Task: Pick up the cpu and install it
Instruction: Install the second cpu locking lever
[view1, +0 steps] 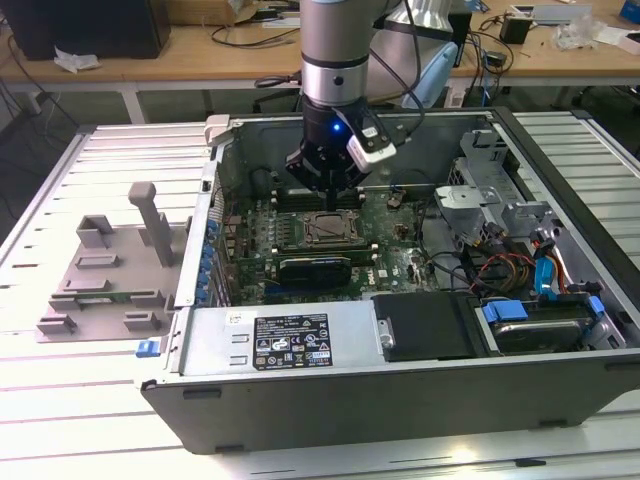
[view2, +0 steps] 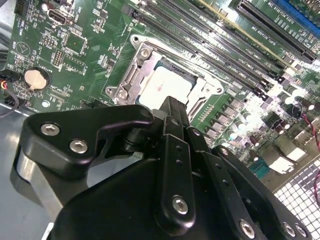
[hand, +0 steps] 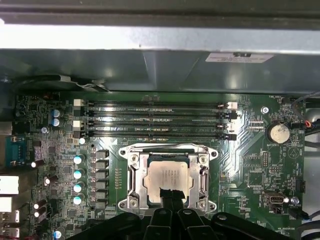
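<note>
Going from the exterior view's left: a grey plastic tray (view1: 105, 275) with upright posts sits on the slatted worktop (view1: 60, 420), just beside the open computer case (view1: 400, 400). Further right, inside the case, the arm comes straight down over the green motherboard (view1: 395, 225), with the gripper (view1: 328, 196) hanging right above the socket frame (view1: 330, 230). Over at the exterior view's right end of the case there are drive cages and a tangle of cables (view1: 500, 270).

The cpu (hand: 169, 179) is lying flat inside the metal-rimmed socket frame (hand: 133, 172), silver top up, in both wrist views (view2: 167, 87). The gripper (hand: 170, 196) fingers (view2: 175, 112) look pressed together, with nothing between them, tips right over the edge of the chip. Can't tell if they're actually touching it. Memory slots (hand: 155, 120) run just beside the socket.
</note>
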